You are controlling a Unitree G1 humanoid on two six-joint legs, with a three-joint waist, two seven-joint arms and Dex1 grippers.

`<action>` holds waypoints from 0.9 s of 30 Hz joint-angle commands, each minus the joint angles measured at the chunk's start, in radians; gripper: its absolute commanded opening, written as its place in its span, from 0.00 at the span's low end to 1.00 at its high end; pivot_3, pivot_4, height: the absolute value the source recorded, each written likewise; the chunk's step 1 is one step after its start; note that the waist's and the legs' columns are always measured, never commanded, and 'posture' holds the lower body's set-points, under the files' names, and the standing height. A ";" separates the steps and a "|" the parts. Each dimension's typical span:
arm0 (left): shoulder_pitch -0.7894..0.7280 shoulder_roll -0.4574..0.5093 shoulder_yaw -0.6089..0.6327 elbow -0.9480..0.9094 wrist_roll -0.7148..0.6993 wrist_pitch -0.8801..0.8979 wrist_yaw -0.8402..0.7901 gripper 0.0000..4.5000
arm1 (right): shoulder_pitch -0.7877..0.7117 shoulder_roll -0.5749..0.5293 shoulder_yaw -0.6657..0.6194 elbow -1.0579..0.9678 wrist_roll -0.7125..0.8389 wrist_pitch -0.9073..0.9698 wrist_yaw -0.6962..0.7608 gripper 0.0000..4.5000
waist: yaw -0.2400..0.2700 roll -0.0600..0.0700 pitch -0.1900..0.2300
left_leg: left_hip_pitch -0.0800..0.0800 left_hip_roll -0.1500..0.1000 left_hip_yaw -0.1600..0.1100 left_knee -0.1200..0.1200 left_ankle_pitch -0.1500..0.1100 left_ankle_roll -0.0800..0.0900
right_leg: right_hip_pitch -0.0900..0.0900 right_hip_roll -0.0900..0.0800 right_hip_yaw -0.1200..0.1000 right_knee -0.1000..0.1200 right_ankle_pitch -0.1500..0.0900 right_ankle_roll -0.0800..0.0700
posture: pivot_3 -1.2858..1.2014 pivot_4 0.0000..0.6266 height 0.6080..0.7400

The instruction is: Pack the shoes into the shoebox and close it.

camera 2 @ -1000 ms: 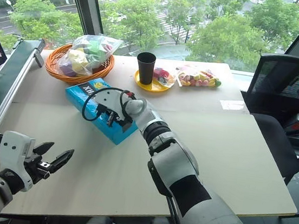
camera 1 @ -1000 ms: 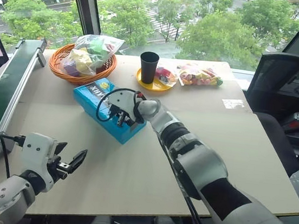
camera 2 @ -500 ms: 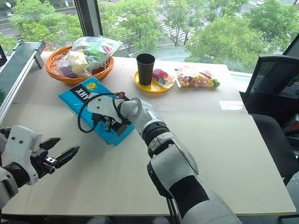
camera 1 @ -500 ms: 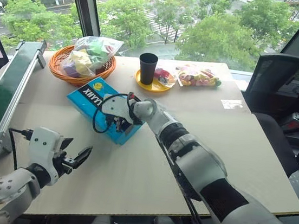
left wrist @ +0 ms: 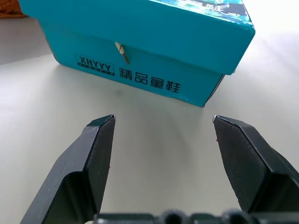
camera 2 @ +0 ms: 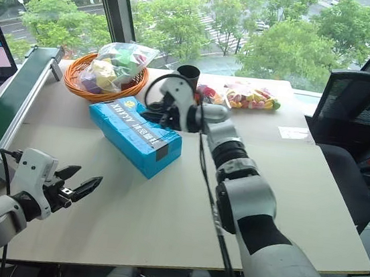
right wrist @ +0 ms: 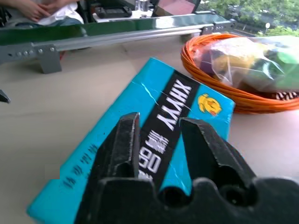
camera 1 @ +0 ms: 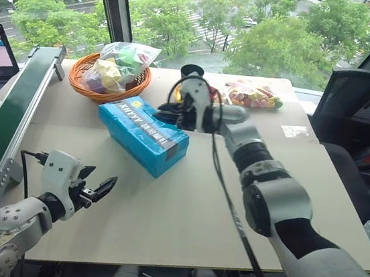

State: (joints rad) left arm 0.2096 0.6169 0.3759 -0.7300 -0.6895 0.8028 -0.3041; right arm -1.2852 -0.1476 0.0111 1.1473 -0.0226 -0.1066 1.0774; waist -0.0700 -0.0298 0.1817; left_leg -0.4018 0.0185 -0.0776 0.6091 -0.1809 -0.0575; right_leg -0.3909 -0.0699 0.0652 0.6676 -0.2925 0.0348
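Blue cardboard makes up the shoebox [camera 1: 143,134], and it lies on the counter [camera 1: 287,185] with its lid down flat. It sits near the middle, a little to the robot's left, just in front of the orange basket [camera 1: 108,85]. The lid looks shut all the way along, with the dark label strip and white letters on top. No red shoes can be seen, so they are most likely inside the box, though the pictures cannot prove that. The packing and closing seem to be done, and little or nothing is left but pulling the arms away. The right gripper [camera 1: 172,114] hangs just above the far edge of the box, apart from the lid. Its jaws are a little spread and hold nothing, as the right wrist view shows a small gap between the two black fingers [right wrist: 122,142]. The left gripper [camera 1: 98,189] hovers low over the counter, near the robot and well apart from the box. Its jaws are spread wide and are empty. Counting the things: there is one shoebox, one orange basket with one clear bag [camera 1: 124,59] of bright things in it, one black cup [camera 1: 191,71] on one yellow plate [camera 2: 209,98], and one more clear bag [camera 1: 252,94] of bright things lying beside the plate. There are two grippers.
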 commanded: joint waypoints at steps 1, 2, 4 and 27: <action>0.026 -0.010 -0.018 -0.014 0.087 -0.117 -0.028 0.79 | 0.053 -0.148 -0.043 -0.114 0.041 0.040 0.031 0.68 | 0.006 0.000 0.000 | -0.001 0.000 0.000 0.000 0.000 0.000 | 0.000 0.000 0.000 -0.001 0.000 0.000 | 0.52 0.24 0.98; 0.043 -0.015 -0.029 -0.003 0.128 -0.155 -0.028 0.79 | 0.090 -0.199 -0.050 -0.140 0.042 0.041 0.030 0.78 | 0.007 0.000 0.000 | -0.002 -0.001 0.000 0.001 0.000 0.000 | 0.000 -0.001 0.000 -0.002 0.000 0.000 | 0.52 0.24 0.98; 0.066 -0.035 -0.034 0.019 0.157 -0.201 -0.038 0.79 | 0.154 -0.253 -0.087 -0.196 0.084 0.105 0.034 0.90 | 0.010 0.000 0.000 | -0.003 -0.002 0.000 0.001 0.000 0.000 | -0.001 -0.002 0.000 -0.003 0.001 0.001 | 0.52 0.24 0.98; 0.173 -0.505 -0.192 0.514 0.540 -0.818 0.118 0.79 | 0.889 -0.137 -0.120 -0.461 0.076 -0.105 -0.507 0.99 | 0.005 -0.003 -0.002 | 0.002 -0.002 0.004 0.005 0.000 0.001 | 0.006 -0.003 0.003 -0.004 0.002 0.005 | 0.52 0.24 0.98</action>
